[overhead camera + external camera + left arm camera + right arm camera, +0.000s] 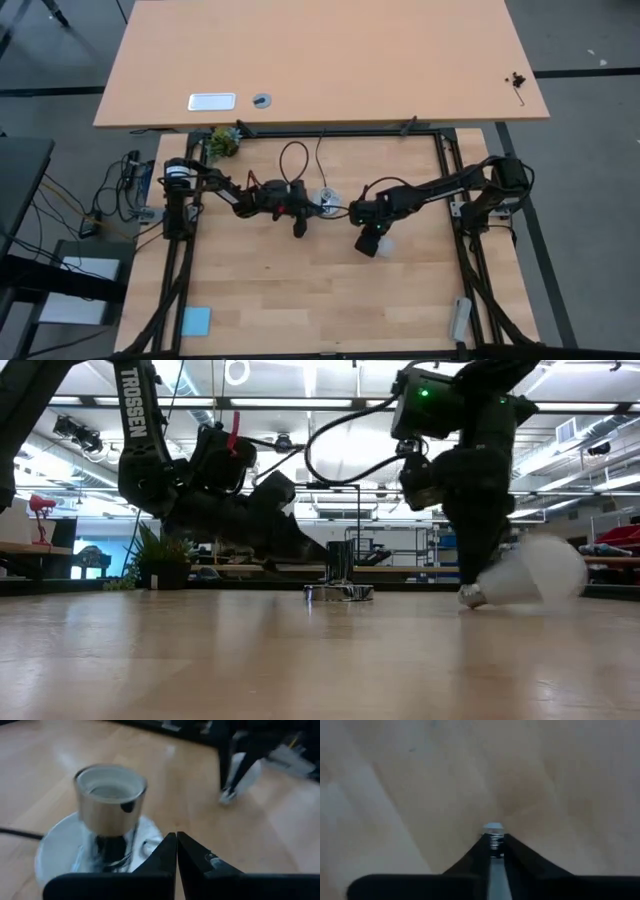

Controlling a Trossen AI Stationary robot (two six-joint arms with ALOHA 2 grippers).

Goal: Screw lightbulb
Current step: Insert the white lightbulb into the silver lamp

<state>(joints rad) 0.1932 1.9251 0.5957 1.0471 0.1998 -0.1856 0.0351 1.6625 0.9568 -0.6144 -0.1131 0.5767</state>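
The white frosted lightbulb (530, 575) is in my right gripper (466, 575), right of the socket. It also shows in the high view (386, 243) and the left wrist view (245, 770). The silver socket (110, 802) stands upright on its round base disc (326, 198), open end up, with a black cord running off it. My left gripper (176, 845) is shut and empty, low over the table just beside the socket's base, on its near side (299, 224). My right gripper pinches the bulb's metallic screw end (493, 839) between its two fingertips, and the end's tip pokes out past them. The fingers come from above, pointing down. The bulb slants, its round end (550, 565) higher and toward the table's right. I cannot tell whether the screw end (468, 597) touches the table.
A small green plant (224, 141) stands at the table's far left corner. A blue card (196, 320) lies near the front left, and a grey object (460, 318) at the front right. A second desk (320, 60) lies beyond the far edge.
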